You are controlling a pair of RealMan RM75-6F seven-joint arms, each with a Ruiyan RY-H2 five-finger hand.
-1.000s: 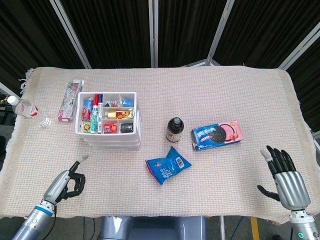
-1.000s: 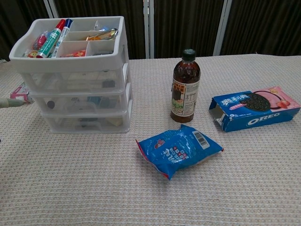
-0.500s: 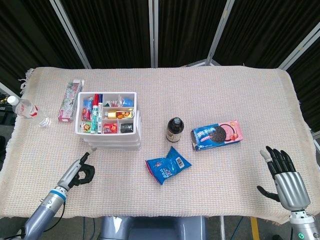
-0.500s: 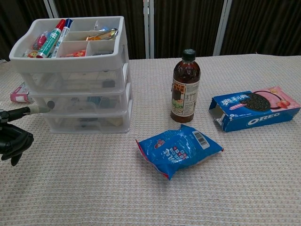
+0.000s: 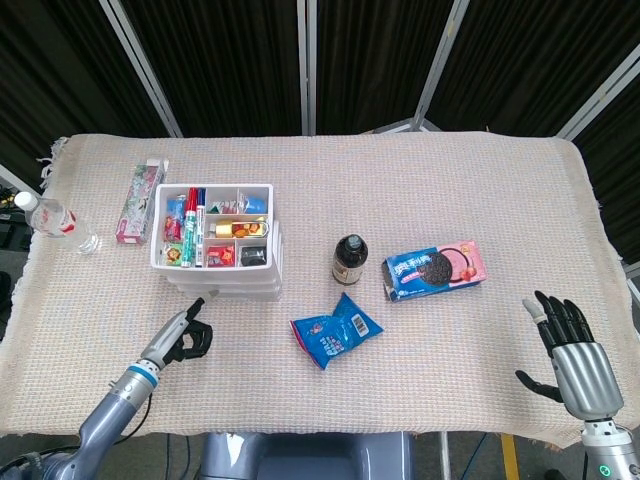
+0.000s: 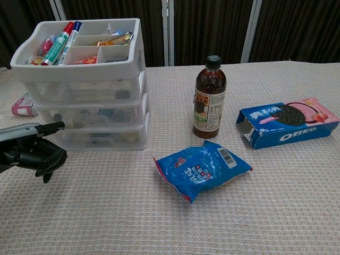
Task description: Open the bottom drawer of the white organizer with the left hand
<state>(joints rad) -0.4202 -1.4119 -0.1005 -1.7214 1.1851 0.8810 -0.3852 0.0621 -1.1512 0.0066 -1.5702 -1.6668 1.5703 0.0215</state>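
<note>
The white organizer (image 5: pixel 222 265) (image 6: pixel 90 85) stands left of centre, with three clear drawers stacked under a top tray of pens and small items. Its bottom drawer (image 6: pixel 98 138) is closed. My left hand (image 5: pixel 182 335) (image 6: pixel 33 150) hovers just in front of the organizer's near left corner, one finger stretched toward the drawers and the rest curled in, holding nothing. My right hand (image 5: pixel 574 358) is far off at the table's right front edge, fingers spread and empty; only the head view shows it.
A brown bottle (image 5: pixel 347 260) (image 6: pixel 209 98), a blue snack bag (image 5: pixel 336 329) (image 6: pixel 203 168) and an Oreo box (image 5: pixel 434 268) (image 6: pixel 288 127) lie right of the organizer. A pink carton (image 5: pixel 141 200) and a clear water bottle (image 5: pixel 55 220) lie at the far left.
My left hand has moved forward and rightward from the table's front left edge to just before the organizer. The right hand has barely moved.
</note>
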